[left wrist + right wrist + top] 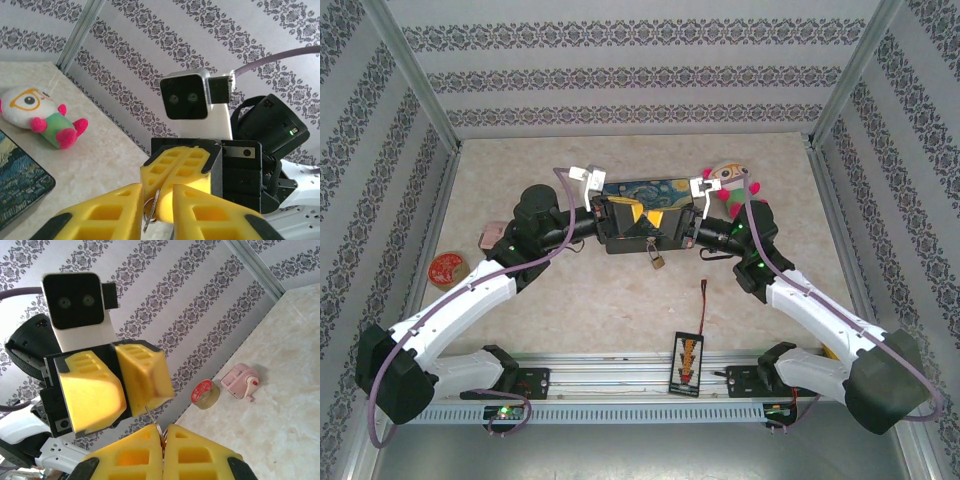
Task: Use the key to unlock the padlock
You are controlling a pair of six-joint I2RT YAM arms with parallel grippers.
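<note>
Closest to lens, right wrist view: right pincer [162, 437], two matte yellow wedge fingers moulded with rectangular pockets, pressed flat together along the seam. Silvery ring [158, 430] of thin wire pinched at the seam's tip, with a short straight metal sliver running up from it to the opposing fingers.

Left pincer [157, 196]: same yellow pocketed wedges on black backing, narrow slit between the tips, ring sitting in that slit. Cannot tell if clamped on it or only around it.

Top view: both pincers tip to tip over the front edge of the painted box [650, 189], flat and rectangular, with a blue-and-yellow swirl print on the lid.

Padlock [658, 261]: tiny, brass-coloured, blocky body, thin silvery shackle. Sits just on the near side of the pincer tips, in front of the box. Hanging, but cannot tell whether clear of or touching the tabletop [570, 310], a beige, marbled, smooth surface.

Off to the sides:
- Plush toy [37, 112]: soft, white round head, orange glasses, green body, pink feet, lying beside the box.
- Round red-topped disc [205, 392] with translucent sides.
- Pink plastic gadget [240, 381] with a small crank, near the disc and apart from it.
</note>
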